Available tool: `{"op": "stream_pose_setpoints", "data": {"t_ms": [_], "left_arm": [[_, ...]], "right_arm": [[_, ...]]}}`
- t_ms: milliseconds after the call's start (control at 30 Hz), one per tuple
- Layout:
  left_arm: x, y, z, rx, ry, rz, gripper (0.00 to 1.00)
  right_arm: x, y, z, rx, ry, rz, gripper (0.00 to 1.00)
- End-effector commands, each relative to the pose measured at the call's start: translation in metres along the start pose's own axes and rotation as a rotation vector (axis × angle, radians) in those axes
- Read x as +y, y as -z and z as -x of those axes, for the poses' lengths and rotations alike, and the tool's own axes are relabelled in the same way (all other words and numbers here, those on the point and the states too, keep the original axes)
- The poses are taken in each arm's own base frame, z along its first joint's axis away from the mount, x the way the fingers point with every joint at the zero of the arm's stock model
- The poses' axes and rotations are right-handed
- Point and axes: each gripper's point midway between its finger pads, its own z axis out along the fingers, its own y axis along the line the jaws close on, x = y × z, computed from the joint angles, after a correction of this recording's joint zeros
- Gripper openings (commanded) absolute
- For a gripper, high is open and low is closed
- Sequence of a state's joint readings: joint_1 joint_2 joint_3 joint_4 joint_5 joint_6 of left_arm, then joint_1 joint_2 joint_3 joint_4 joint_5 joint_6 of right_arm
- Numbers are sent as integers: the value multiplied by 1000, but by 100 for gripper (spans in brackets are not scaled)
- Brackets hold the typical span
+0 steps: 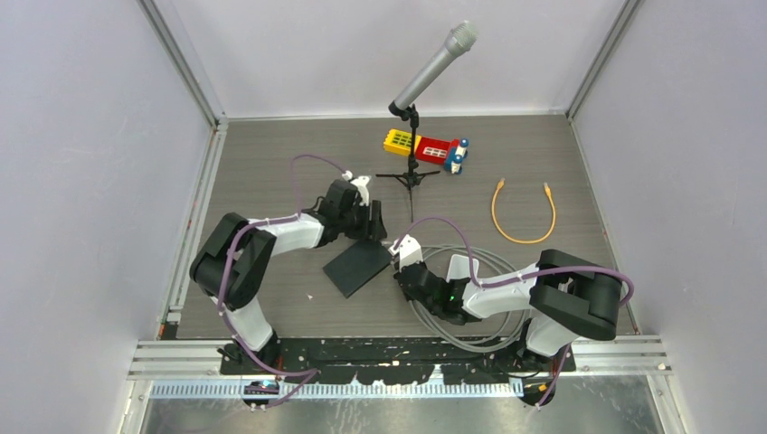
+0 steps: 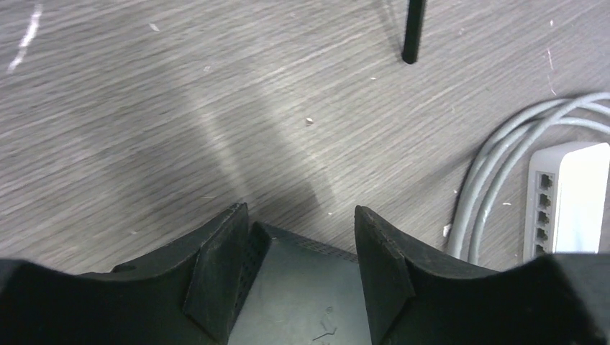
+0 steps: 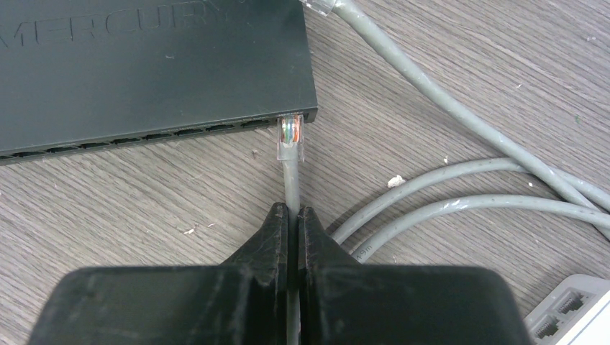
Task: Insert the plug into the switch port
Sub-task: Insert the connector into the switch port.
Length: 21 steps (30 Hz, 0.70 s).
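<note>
1. Right wrist view: shows right gripper (image 3: 293, 213) pinched tight on grey cable (image 3: 290, 183), just behind clear plug (image 3: 290, 138).
2. Places plug tip at the mouth of the rightmost port of black switch (image 3: 144, 65), with most of the plug body outside.
3. Left wrist view: shows left gripper (image 2: 301, 212), jaws part-way apart astride a corner of the switch; cannot tell whether clamped or merely straddling.
4. Lists further out: loose cable loops on table (image 3: 144, 208), with white port box (image 2: 568, 194) beside them.
</note>
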<state>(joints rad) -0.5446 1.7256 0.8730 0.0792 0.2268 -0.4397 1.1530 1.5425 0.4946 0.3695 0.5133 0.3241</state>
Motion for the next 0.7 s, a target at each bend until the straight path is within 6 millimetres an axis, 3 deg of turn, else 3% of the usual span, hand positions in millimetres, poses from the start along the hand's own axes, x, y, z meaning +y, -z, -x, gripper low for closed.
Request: {"op": "stream_pose_setpoints", "data": {"t_ms": [0, 367, 667], "left_arm": [[2, -6, -53, 160, -6, -4, 58], [1, -1, -75, 206, -21, -12, 54], [-19, -6, -87, 238, -91, -41, 51]], "right_arm": [[-20, 4, -24, 81, 56, -61, 1], [-30, 4, -16, 62, 107, -116, 0], [-37, 4, -14, 25, 129, -95, 1]]}}
